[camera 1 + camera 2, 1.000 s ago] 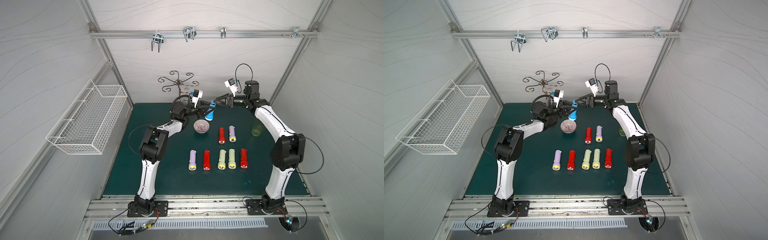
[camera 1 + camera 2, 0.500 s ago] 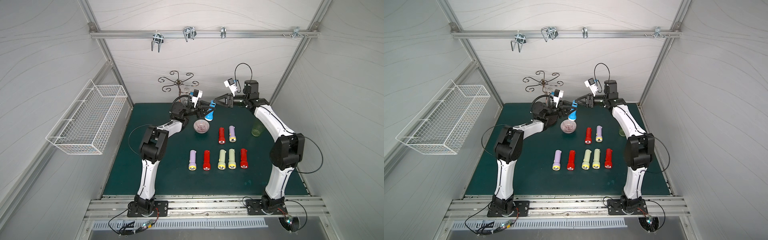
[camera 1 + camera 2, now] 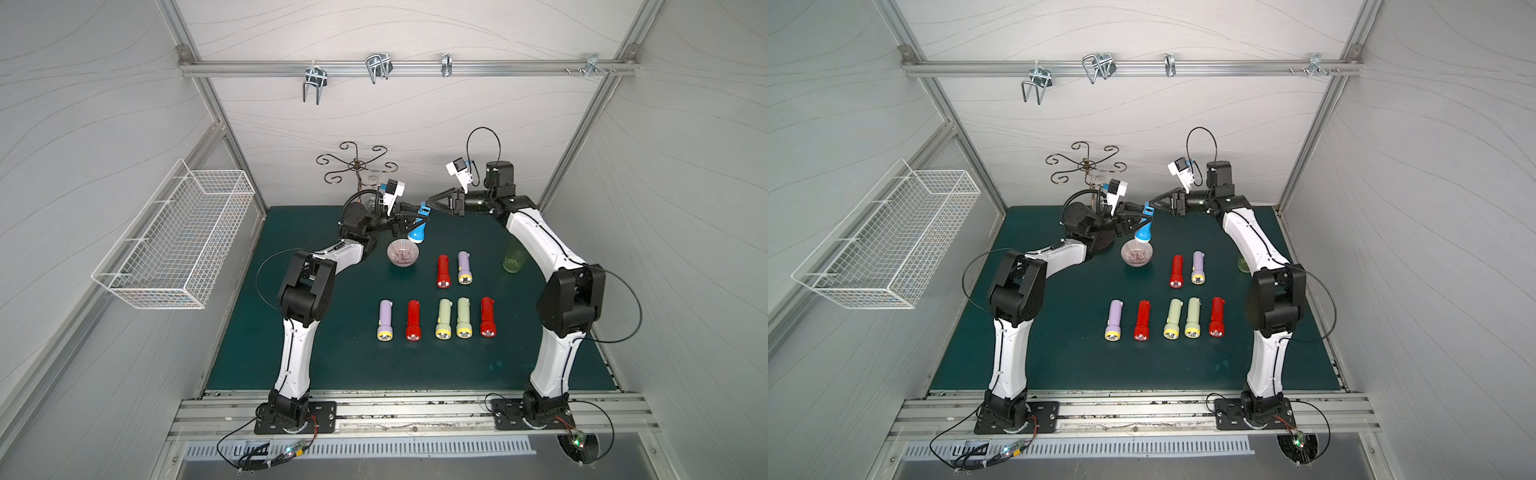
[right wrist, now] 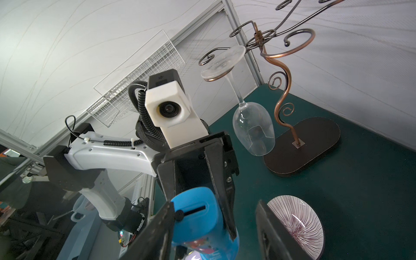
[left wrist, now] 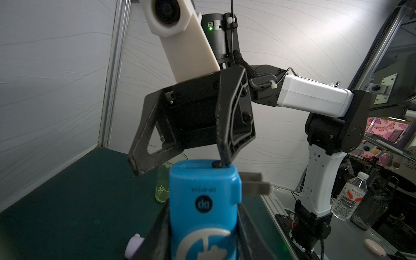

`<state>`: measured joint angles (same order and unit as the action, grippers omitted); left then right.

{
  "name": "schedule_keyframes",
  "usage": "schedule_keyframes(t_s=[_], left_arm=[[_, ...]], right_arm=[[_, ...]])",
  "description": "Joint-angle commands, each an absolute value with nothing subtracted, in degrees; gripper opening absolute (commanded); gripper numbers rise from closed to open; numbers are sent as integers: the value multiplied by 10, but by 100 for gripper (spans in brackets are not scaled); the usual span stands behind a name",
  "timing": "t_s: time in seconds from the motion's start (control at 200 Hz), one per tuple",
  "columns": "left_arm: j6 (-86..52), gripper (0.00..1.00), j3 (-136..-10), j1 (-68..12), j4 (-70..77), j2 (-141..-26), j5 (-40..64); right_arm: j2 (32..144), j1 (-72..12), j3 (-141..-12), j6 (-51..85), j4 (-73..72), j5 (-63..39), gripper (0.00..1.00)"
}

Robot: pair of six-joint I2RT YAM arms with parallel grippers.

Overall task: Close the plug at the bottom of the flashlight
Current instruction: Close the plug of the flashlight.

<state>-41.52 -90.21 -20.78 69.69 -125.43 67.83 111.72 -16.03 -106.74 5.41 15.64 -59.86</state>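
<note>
**Tool state.** The left gripper (image 3: pixel 411 219) pinches the blue flashlight (image 3: pixel 417 230) by its body, with the jaws pressed against both flanks. The right gripper (image 3: pixel 429 207) stands at 2 o'clock of the flashlight with its jaws spread. One fingertip (image 5: pixel 225 157) touches the base end face beside a small black knob (image 5: pixel 217 164). The other fingertip hangs clear of the housing.

**Workpiece.** The flashlight is held above the green mat (image 3: pixel 316 357), near the mat's 12 o'clock edge. Its lens end tilts down toward 6 o'clock. The plug prongs (image 5: pixel 253 183) project sideways from the base end and are not folded in.

**Surroundings.**
- A striped bowl (image 3: pixel 402 252) sits at 7 o'clock of the flashlight, just beside it.
- A pair of flashlights (image 3: pixel 443 271) lies at 4 o'clock of the bowl.
- A row of five flashlights (image 3: pixel 444 319) lies nearer the mat's 6 o'clock edge.
- A green glass (image 3: pixel 514 259) stands at 3 o'clock of the pair.
</note>
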Motion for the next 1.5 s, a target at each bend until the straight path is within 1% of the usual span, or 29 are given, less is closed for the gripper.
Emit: schedule_keyframes(t_s=[0.0,0.16,0.23,0.29,0.36,0.525,0.67,0.73,0.865,1.115,1.321,1.496], left_arm=[[-391,0,-953,-216,758,-1235,663],[-389,0,-949,-216,757,-1237,663],[-392,0,-948,-216,761,-1238,662],[-396,0,-948,-216,768,-1239,661],[-403,0,-948,-216,777,-1237,659],[-418,0,-953,-216,799,-1227,657],[-416,0,-960,-217,808,-1210,652],[-409,0,-959,-219,808,-1198,648],[-382,0,-947,-222,809,-1161,645],[-353,0,-918,-228,809,-1112,637],[-360,0,-906,-227,809,-1120,629],[-362,0,-885,-226,809,-1142,621]], right_arm=[[1139,-174,-1057,35,209,-565,66],[1128,-176,-1047,38,200,-573,69],[1126,-176,-1043,42,195,-576,68],[1127,-177,-1042,45,193,-576,66],[1132,-176,-1042,45,195,-576,62],[1146,-178,-1037,44,199,-580,49],[1167,-178,-1041,32,220,-574,34],[1175,-178,-1038,30,225,-574,31],[1187,-178,-1023,32,218,-560,28],[1205,-176,-1019,34,218,-534,29],[1196,-175,-1027,39,220,-531,29],[1157,-176,-1028,38,224,-520,33]])
